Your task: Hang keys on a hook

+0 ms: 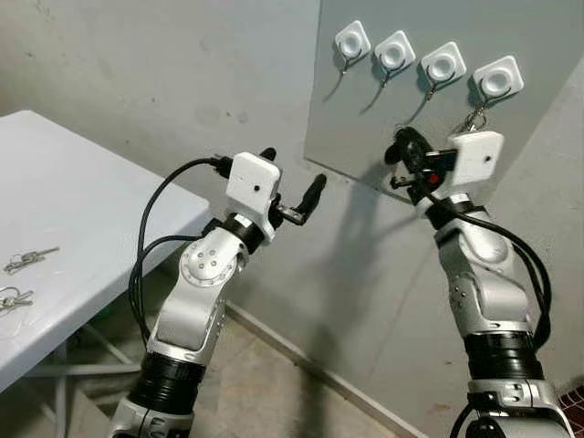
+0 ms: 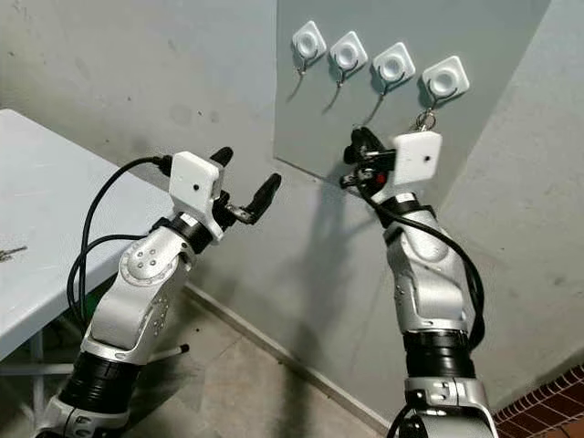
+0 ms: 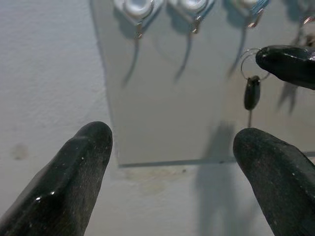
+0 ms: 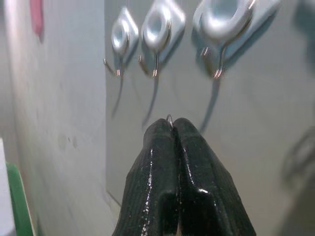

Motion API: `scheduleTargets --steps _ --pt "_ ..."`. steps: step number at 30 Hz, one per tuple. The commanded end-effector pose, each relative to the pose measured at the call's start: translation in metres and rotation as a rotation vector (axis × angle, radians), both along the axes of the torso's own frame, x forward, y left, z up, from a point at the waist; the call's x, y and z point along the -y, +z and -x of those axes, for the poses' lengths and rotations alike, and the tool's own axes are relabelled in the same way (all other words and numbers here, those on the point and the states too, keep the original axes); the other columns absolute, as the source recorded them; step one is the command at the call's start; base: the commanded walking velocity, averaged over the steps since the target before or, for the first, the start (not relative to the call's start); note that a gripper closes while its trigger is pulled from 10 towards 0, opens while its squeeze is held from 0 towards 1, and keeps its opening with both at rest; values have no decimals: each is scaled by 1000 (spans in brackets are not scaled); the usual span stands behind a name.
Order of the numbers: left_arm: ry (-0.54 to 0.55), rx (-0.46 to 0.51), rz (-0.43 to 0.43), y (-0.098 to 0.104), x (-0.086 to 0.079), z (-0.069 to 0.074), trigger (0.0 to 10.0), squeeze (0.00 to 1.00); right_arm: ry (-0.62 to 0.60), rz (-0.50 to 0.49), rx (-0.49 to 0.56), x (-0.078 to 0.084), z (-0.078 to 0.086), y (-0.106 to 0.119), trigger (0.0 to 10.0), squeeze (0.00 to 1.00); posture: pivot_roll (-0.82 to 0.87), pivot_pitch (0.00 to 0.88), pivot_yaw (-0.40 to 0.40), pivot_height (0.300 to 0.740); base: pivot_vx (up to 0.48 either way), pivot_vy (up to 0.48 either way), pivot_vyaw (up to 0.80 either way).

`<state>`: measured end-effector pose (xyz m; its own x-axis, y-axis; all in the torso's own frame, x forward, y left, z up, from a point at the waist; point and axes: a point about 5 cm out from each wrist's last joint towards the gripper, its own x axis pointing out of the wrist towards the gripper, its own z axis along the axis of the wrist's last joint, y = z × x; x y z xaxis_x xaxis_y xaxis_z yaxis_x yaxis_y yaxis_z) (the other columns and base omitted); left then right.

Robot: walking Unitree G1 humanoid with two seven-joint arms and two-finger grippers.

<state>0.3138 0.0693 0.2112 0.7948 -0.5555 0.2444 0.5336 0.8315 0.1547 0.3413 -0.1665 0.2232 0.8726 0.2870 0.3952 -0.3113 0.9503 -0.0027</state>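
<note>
Pinching a key ring, the right pincer nears the hooks.

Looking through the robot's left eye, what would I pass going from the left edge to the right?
Keys lying on the white table → left pincer, open → board's four hooks, the first → right pincer, shut on a key ring → the last hook, already holding keys.

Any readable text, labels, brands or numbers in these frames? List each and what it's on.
None readable.
The four white hook mounts on the grey panel: blank.
White camera housings on the left gripper and right gripper: no markings.
Keys on the table: too small to read.
</note>
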Motion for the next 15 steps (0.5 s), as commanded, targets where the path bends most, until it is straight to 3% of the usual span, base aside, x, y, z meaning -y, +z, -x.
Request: scheduleTargets --steps 1,7,15 --pt "-39 37 3 11 6 3 10000 0 6 -11 58 5 6 11 10000 0 40 0 -10 740 0 0 0" --pt "-60 42 2 13 10 5 10000 0 59 -66 121 6 16 22 10000 0 34 0 -9 740 0 0 0" --pt "-65 40 2 14 12 7 10000 0 87 -74 139 4 17 30 10000 0 40 0 -18 740 0 0 0"
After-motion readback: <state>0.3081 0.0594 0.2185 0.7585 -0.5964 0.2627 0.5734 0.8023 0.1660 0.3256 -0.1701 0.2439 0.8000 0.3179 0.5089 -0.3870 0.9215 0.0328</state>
